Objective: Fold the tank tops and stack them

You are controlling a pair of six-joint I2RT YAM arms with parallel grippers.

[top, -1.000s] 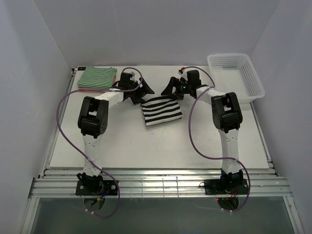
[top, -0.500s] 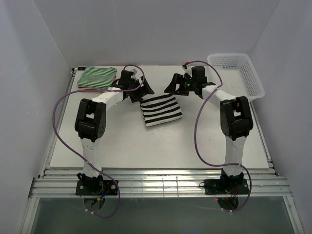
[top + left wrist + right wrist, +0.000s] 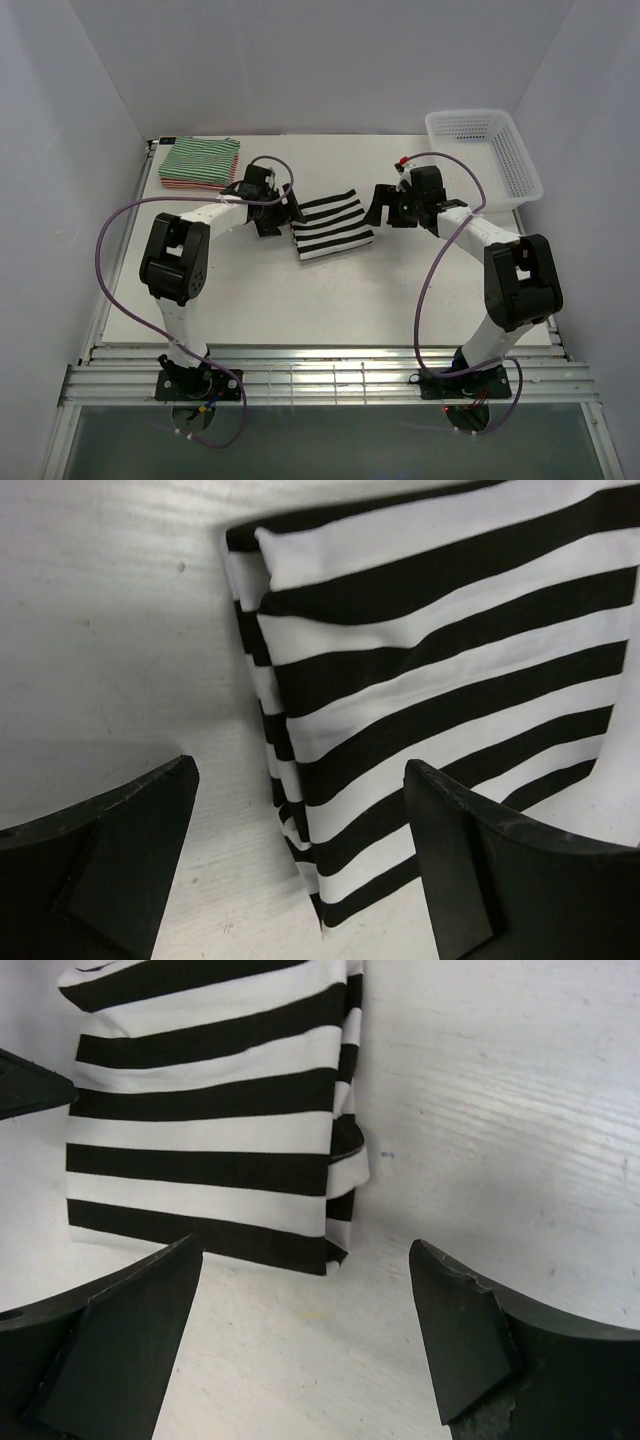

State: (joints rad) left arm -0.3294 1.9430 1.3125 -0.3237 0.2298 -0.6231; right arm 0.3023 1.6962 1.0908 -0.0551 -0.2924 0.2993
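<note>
Where the black-and-white tank top (image 3: 331, 226) lies: near the middle of the tabletop (image 3: 330, 300), folded into a compact rectangle and lying flat between the two arms' tips.
Left end effector (image 3: 276, 212): jaws spread wide with nothing held. It sits at the 9 o'clock edge of the folded top. In the left wrist view one finger is over bare tabletop and the other over the stripes, with the layered fold edge between them. Contact with the cloth cannot be told.
Right end effector (image 3: 383, 208): jaws also wide apart and empty, just beside the top's 3 o'clock edge. In the right wrist view the cloth's corner lies ahead of one finger and bare tabletop ahead of the other.
Green-and-white tank top (image 3: 200, 158): folded, at the tabletop's 10 o'clock corner, well apart from the striped rectangle.
Red-and-white tank top (image 3: 182, 183): under the green one, with only its near edge showing.
Basket (image 3: 528, 170): white lattice, at the 2 o'clock corner.
</note>
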